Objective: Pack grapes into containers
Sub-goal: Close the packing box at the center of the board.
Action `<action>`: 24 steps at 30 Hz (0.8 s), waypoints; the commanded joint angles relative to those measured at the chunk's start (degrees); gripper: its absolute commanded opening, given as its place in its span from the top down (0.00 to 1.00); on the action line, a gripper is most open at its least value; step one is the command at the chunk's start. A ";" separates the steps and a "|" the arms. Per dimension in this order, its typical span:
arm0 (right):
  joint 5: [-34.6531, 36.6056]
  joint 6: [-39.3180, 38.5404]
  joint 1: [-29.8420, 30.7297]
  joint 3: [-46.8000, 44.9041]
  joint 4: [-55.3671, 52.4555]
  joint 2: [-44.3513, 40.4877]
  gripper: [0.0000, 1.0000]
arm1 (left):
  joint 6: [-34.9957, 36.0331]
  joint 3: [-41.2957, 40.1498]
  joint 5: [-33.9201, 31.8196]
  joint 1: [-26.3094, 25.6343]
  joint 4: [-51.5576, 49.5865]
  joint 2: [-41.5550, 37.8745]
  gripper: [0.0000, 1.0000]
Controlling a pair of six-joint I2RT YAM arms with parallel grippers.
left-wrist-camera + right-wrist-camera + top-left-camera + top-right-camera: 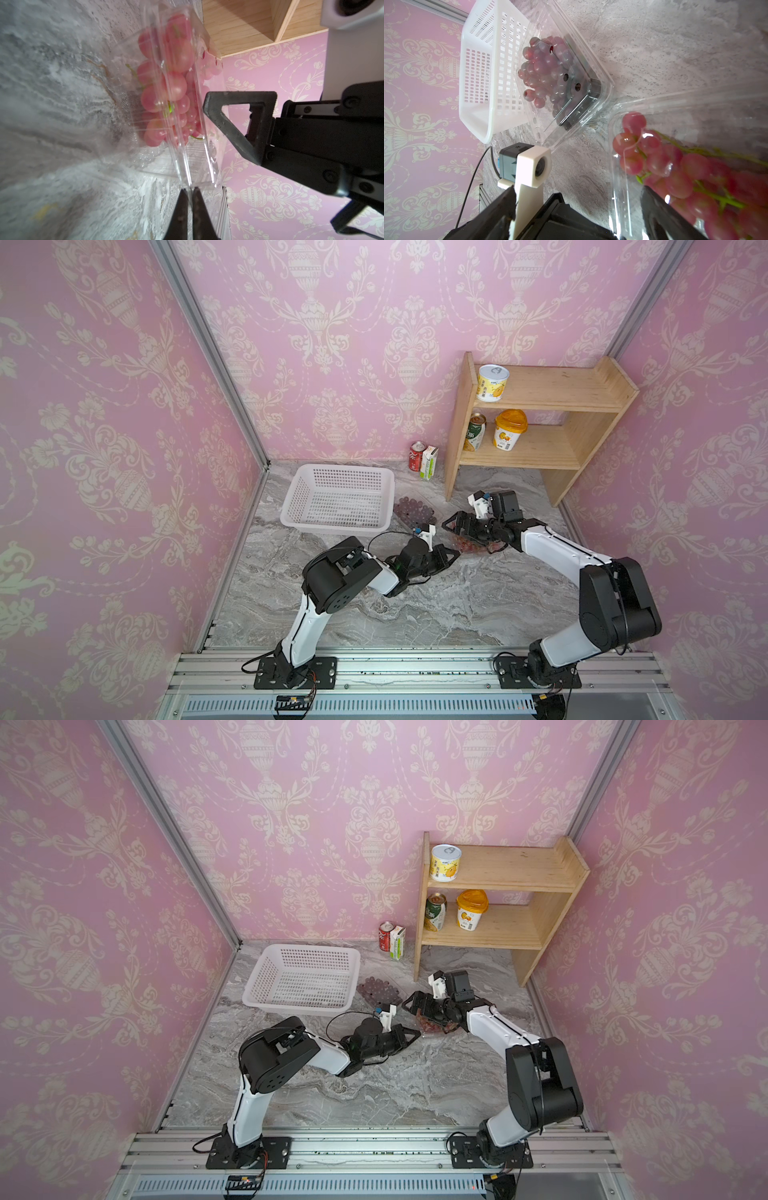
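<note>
Bimanual packing scene, left claw (190,190) pinching the rim of a clear container (182,164) of pink grapes (176,89) on the marble surface (415,605), right claw (453,524) spread wide over it, lidded second container (591,97) of dusky grapes (542,66) just beside the white basket (477,83).

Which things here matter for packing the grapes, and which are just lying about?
Job: pink grapes, their clear box, dark grapes, second clear box.
Lying about: white basket, wooden shelf, red can, carton, green can, yellow tin, yellow tub.
</note>
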 commanded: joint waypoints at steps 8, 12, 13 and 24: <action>0.31 -0.15 0.07 0.46 -4.50 -1.18 0.05 | 0.76 1.13 -1.28 -0.34 -1.85 1.93 1.00; 0.30 -0.34 0.09 1.32 -5.67 -2.33 0.05 | 0.81 0.95 -1.35 -0.26 -2.15 1.74 1.00; 0.47 -0.41 0.07 1.54 -6.11 -2.83 0.05 | 0.89 0.99 -1.31 -0.25 -2.37 1.76 1.00; 2.02 -1.94 -0.02 3.18 -11.49 -9.24 0.04 | 1.36 0.38 -1.98 0.01 -4.01 0.52 1.00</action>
